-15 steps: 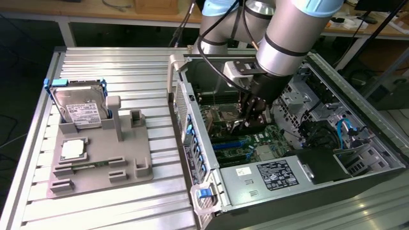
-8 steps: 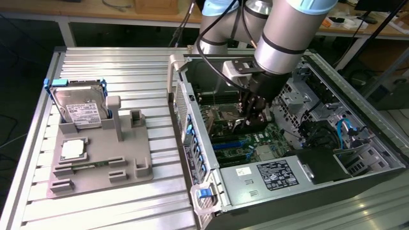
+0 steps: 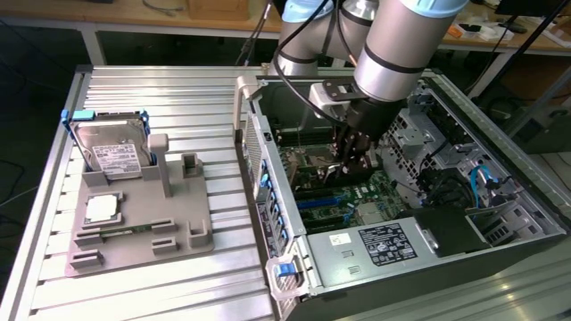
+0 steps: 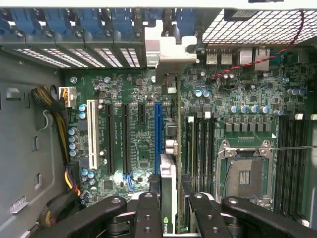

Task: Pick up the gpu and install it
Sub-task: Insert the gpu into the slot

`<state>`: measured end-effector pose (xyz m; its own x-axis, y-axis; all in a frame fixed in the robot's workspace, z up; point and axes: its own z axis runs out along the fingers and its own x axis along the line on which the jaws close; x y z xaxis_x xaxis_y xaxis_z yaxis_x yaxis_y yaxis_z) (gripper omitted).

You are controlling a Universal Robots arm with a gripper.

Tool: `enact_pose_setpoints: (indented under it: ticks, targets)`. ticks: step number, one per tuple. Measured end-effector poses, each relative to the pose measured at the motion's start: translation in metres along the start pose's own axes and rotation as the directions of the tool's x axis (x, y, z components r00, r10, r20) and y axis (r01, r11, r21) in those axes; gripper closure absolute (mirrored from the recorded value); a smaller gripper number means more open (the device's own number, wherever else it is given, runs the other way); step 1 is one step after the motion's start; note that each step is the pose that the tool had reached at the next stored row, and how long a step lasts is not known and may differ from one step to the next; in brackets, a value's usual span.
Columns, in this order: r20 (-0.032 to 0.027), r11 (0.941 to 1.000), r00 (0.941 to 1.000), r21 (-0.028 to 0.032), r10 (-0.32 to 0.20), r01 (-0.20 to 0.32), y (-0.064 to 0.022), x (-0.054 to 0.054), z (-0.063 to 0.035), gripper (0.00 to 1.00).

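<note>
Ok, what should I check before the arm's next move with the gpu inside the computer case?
1. gpu clamped between the gripper fingers: ok.
2. Gripper inside the open case, over the motherboard: ok.
3. Blue slot free of any other card: ok.
4. Card edge lined up with the blue slot: cannot tell; it looks just beside it.
5. Yellow and black cables away from the card: ok.
6. Card seated in a slot: not yet.
</note>
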<state>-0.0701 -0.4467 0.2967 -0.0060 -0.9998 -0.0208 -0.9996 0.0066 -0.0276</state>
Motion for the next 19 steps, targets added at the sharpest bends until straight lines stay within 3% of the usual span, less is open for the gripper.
enact_pose_setpoints:
  ticks: [8, 12, 19]
  targets:
    - [0.0001, 1.0, 1.0, 0.0013, 0.0, 0.0, 0.0009, 0.003, 0.009, 0.73]
    - [-0.0001, 1.0, 1.0, 0.0013, 0.0, 0.0, 0.0066, 0.003, 0.0109, 0.73]
    - [-0.0001, 1.0, 1.0, 0.0013, 0.0, 0.0, 0.0071, 0.006, 0.0115, 0.73]
